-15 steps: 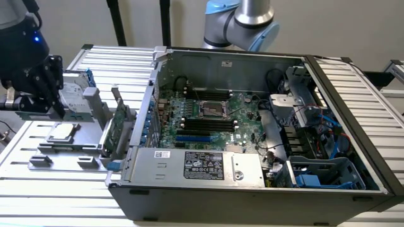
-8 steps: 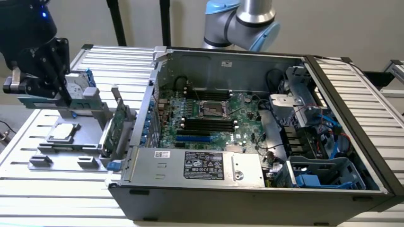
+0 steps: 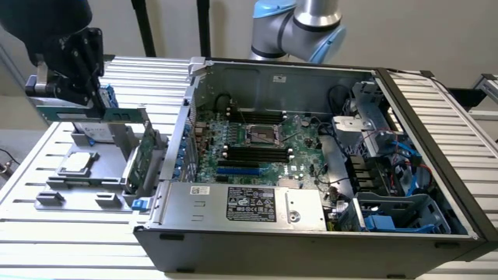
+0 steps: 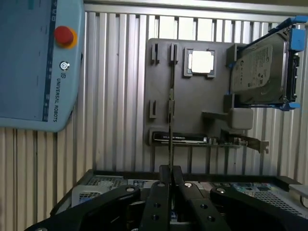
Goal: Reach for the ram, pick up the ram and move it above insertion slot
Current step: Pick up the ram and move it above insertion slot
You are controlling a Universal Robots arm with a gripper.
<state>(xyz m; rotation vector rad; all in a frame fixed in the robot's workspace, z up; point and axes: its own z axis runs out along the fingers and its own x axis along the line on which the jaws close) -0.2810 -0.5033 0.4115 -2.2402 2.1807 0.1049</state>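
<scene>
Wrist view shows the ram (image 4: 171, 106) edge-on, a thin dark strip running out from the gripper (image 4: 170, 175), whose fingers (image 4: 161, 192) are closed tight on it near its middle. It hangs above the grey holder tray (image 4: 159, 91), outside the computer case (image 3: 311, 175).

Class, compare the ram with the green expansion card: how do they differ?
The ram is clamped in the pincer; the expansion card stands on edge in the grey holder. The ram is a narrow strip; the expansion card is broader, with a metal bracket. Both are green circuit boards.
</scene>
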